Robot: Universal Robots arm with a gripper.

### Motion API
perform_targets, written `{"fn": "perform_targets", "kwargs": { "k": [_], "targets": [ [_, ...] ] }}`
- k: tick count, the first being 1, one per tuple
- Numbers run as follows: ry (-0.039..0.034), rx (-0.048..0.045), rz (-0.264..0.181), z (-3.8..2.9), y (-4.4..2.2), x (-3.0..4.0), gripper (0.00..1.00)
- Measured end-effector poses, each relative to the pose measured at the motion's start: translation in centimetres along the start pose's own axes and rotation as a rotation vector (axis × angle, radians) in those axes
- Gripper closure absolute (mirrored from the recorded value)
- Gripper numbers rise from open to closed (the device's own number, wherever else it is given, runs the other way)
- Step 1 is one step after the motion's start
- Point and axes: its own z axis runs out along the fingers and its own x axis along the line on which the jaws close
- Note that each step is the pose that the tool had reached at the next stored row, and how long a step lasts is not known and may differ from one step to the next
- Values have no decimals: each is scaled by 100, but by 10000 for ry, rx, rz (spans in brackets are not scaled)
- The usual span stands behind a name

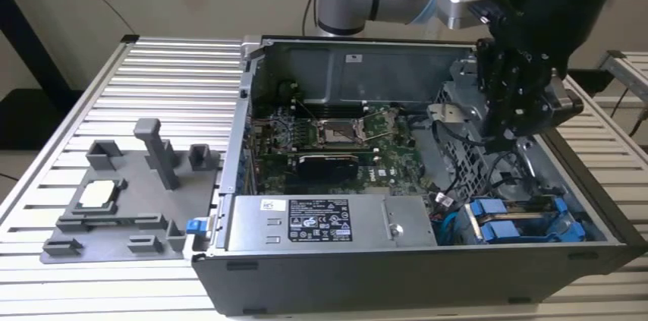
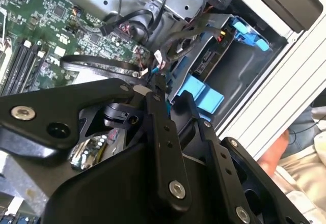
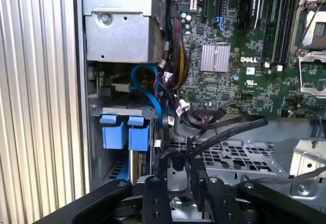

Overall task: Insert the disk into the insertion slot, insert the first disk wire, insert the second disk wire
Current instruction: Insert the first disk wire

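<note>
The disk [image 1: 526, 228], in its bright blue carrier, lies in the grey insertion slot [image 1: 567, 207] at the case's near corner on the exterior view's right. Another blue-framed drive sits beside it. Their blue tabs [image 3: 126, 132] stand side by side in the first wrist view, and one blue tab [image 2: 201, 94] shows just past my fingertips in the second wrist view. My black gripper [image 1: 504, 133] hangs above the perforated cage [image 3: 239, 158], a short way from the slot. A black wire connector [image 3: 175, 164] sits between the gripper's [image 3: 177, 175] fingers, and its cable [image 3: 229, 127] arcs away over the cage.
The open case [image 1: 405, 268] holds a green motherboard [image 1: 335, 135] and a grey power supply [image 1: 324, 222]. Loose black and blue cables [image 3: 153, 96] crowd the space by the slot. A grey fixture [image 1: 132, 199] stands on the slatted table [image 1: 172, 78]. A person's hand [image 2: 277, 152] is beside the table.
</note>
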Motion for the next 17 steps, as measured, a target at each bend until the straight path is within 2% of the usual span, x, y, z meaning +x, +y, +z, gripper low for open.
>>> {"fn": "perform_targets", "kwargs": {
  "k": [6, 9, 12, 17],
  "targets": [
    [483, -8, -111, 20, 43, -75, 67],
    [676, -10, -164, 37, 48, -104, 67],
    [785, -3, -182, 50, 51, -115, 67],
    [855, -5, -191, 50, 52, -115, 67]
  ]
}}
